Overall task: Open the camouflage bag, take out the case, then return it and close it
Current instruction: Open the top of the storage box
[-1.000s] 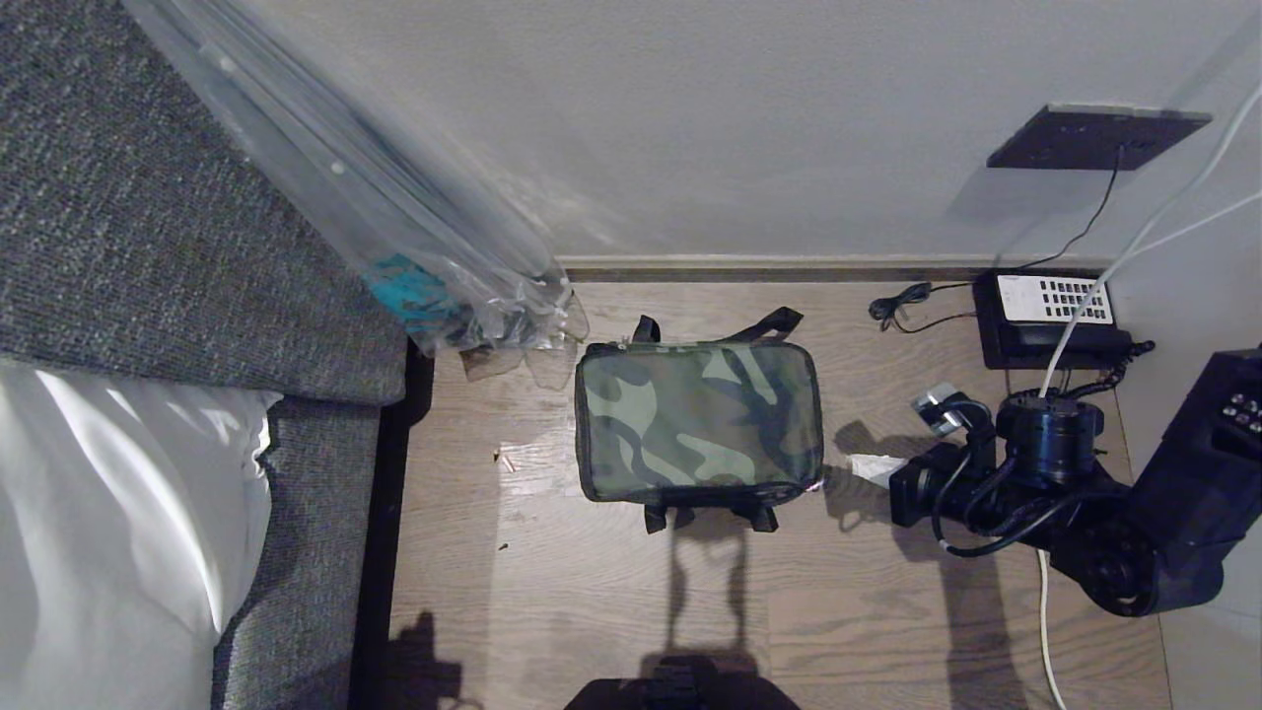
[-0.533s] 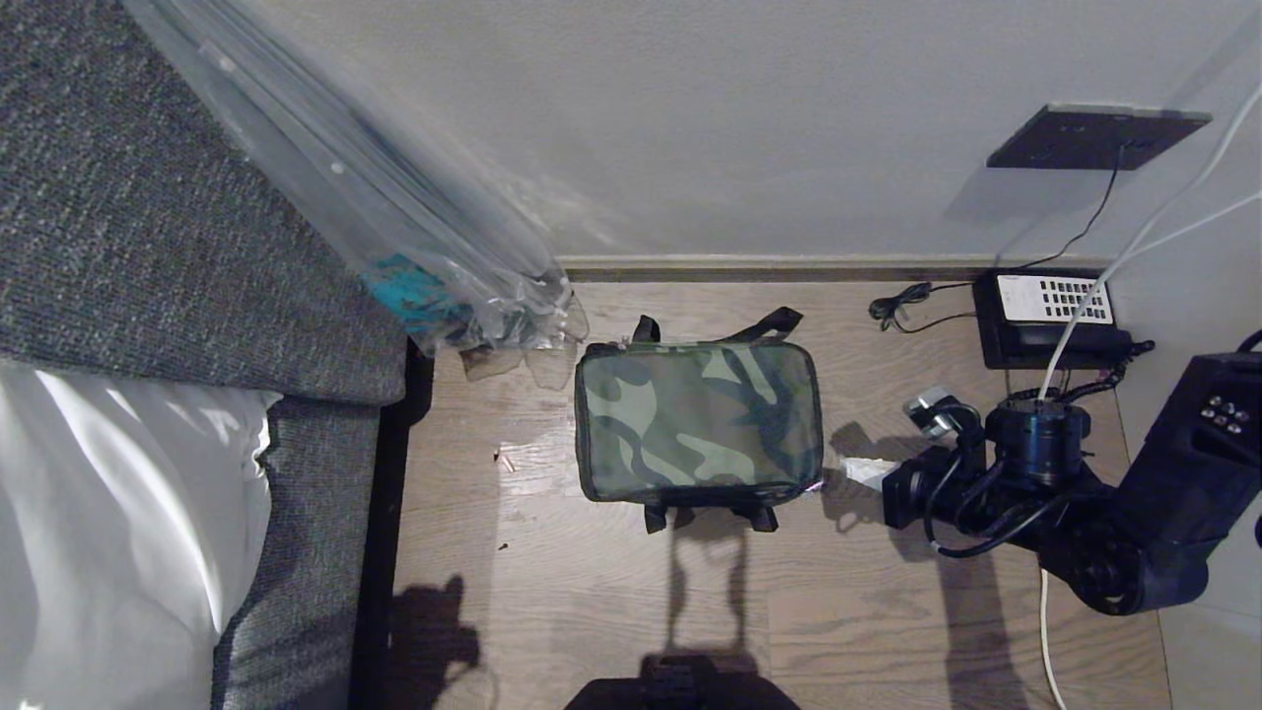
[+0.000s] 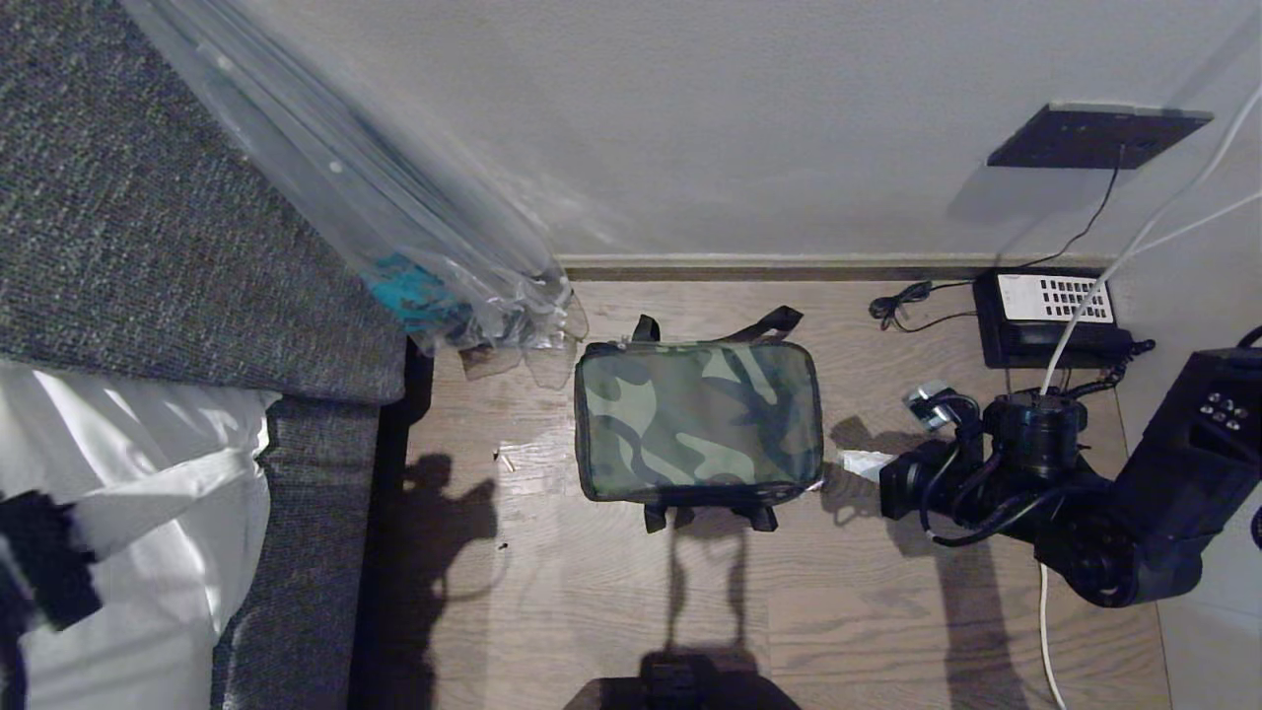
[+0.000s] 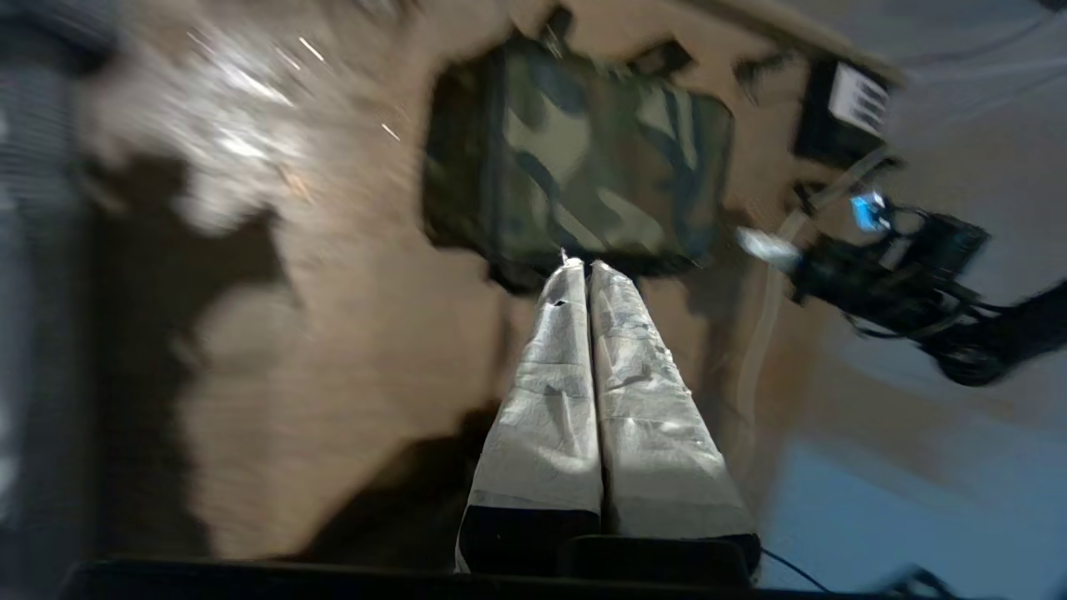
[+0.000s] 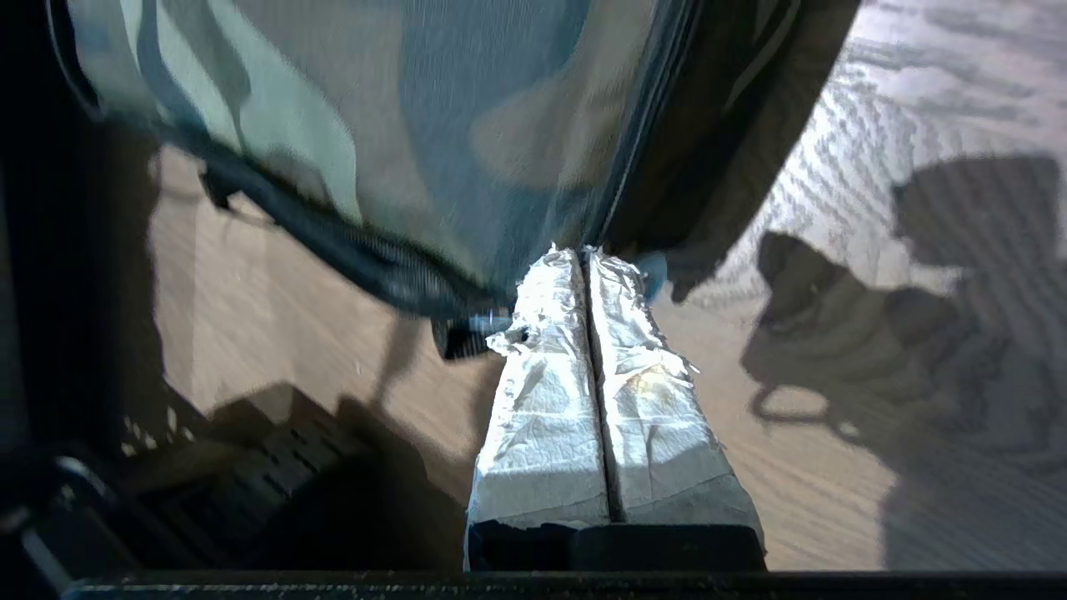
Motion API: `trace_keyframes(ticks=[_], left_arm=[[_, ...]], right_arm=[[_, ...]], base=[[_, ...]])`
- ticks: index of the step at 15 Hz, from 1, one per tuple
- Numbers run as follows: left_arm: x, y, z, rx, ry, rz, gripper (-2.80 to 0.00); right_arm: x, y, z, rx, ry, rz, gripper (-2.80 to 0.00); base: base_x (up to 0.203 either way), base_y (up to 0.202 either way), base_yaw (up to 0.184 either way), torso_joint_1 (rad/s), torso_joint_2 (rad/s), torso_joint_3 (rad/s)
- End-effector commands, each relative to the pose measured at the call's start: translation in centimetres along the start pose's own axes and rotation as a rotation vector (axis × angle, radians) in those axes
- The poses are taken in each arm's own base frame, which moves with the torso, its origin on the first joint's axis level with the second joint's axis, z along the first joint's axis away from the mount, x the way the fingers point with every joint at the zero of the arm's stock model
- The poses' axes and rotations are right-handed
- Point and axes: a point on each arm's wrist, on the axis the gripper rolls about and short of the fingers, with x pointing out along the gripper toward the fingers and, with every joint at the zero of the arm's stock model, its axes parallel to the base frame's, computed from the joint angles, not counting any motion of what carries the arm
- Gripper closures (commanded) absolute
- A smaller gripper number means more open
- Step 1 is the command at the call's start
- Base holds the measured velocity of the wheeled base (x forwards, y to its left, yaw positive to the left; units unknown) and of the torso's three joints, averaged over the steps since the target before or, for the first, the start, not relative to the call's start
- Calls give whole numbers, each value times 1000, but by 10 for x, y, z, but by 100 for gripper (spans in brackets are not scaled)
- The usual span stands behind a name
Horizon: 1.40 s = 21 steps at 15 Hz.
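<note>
The camouflage bag lies flat and zipped shut on the wooden floor, with black straps at its far and near edges. My right gripper is low beside the bag's right near corner. Its white-wrapped fingers are shut, tips at the black zip trim, with nothing seen between them. A dark blurred part of my left arm shows at the lower left over the pillow. The left gripper hangs high above the floor, shut and empty, pointing towards the bag. The case is out of view.
A clear plastic-wrapped umbrella leans against the grey couch left of the bag. A white pillow lies lower left. A black device with a white keypad, loose cables and a wall socket are at the right.
My left arm has come into the head view at the lower left, and its shadow on the floor has grown. The right gripper has edged slightly towards the bag. The bag has not moved.
</note>
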Motion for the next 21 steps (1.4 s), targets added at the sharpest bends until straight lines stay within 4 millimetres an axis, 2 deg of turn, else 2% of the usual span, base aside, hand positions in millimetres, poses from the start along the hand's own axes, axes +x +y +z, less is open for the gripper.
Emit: trace_keyframes(ticks=[1,3,5,8,12,17,21], left_arm=[[54,18,-1,-90,184,-4,0],[87,8,-4,-100,285,-92,0],[118,-3,3,-92,326,-157,0],[154,-16,-3,-82,399,-210,0],[196,-29,-33,-44,499,-157,0],[252,-23,-70,-37,602,-104,0],[302,-17,-87,-28,601,-76,0]], right_arm=[[4,-2,6,-3,-24,1,0],[8,-5,13,4,-35,-2,0],[10,-6,15,14,-30,-1,0],[11,-7,16,11,-33,-1,0],[12,-7,17,11,-36,-2,0],[12,-8,21,60,-48,-3,0],[12,-9,20,65,-43,-2,0]], base=[[0,0,0,0,0,0],[0,0,0,0,0,0],[0,0,0,0,0,0],[0,0,0,0,0,0],[0,0,0,0,0,0],[0,0,0,0,0,0],[0,0,0,0,0,0]])
